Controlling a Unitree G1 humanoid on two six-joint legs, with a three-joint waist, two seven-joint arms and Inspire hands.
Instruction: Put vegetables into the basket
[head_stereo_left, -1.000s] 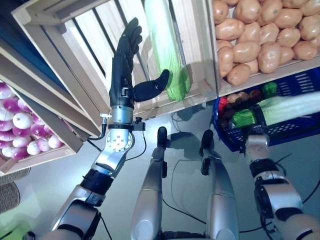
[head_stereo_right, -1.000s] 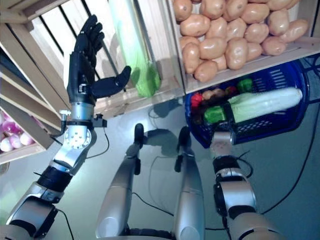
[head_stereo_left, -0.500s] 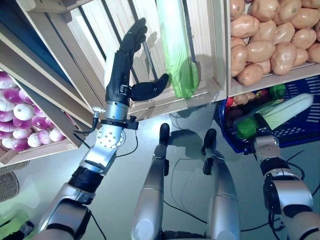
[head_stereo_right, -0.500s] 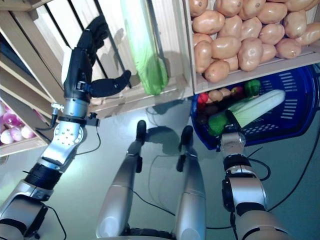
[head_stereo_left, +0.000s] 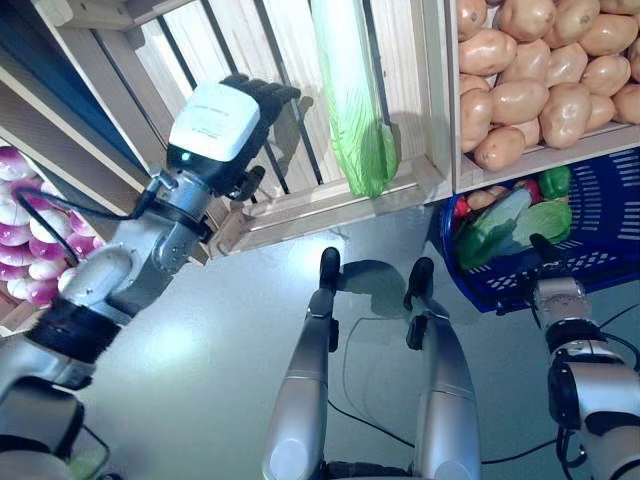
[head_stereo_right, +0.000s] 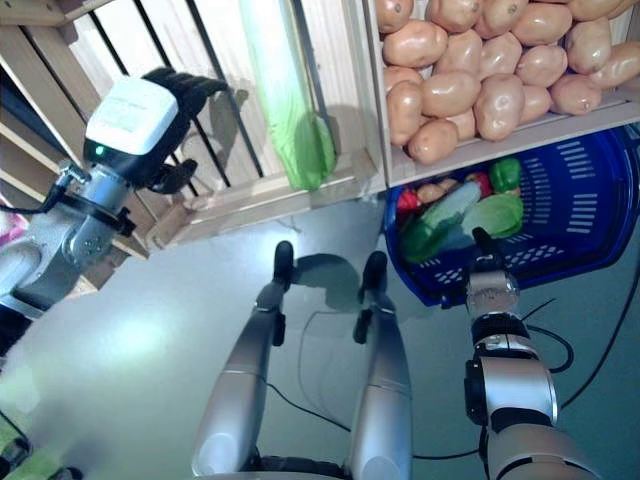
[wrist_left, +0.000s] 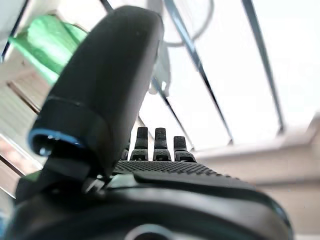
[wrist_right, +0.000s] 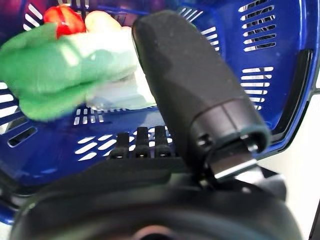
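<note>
The blue basket (head_stereo_right: 560, 215) sits just under the crate of potatoes (head_stereo_right: 480, 70). A long green cabbage (head_stereo_left: 495, 222) lies loose inside the basket, next to a red vegetable (wrist_right: 64, 20) and a green pepper (head_stereo_left: 553, 181). The right hand (head_stereo_right: 484, 262) is at the basket's near rim, fingers straight, holding nothing. Another cabbage (head_stereo_left: 355, 100) lies in the slatted crate (head_stereo_left: 300, 200) beside the potatoes. The left hand (head_stereo_left: 235, 130) is over that crate, fingers apart and holding nothing.
</note>
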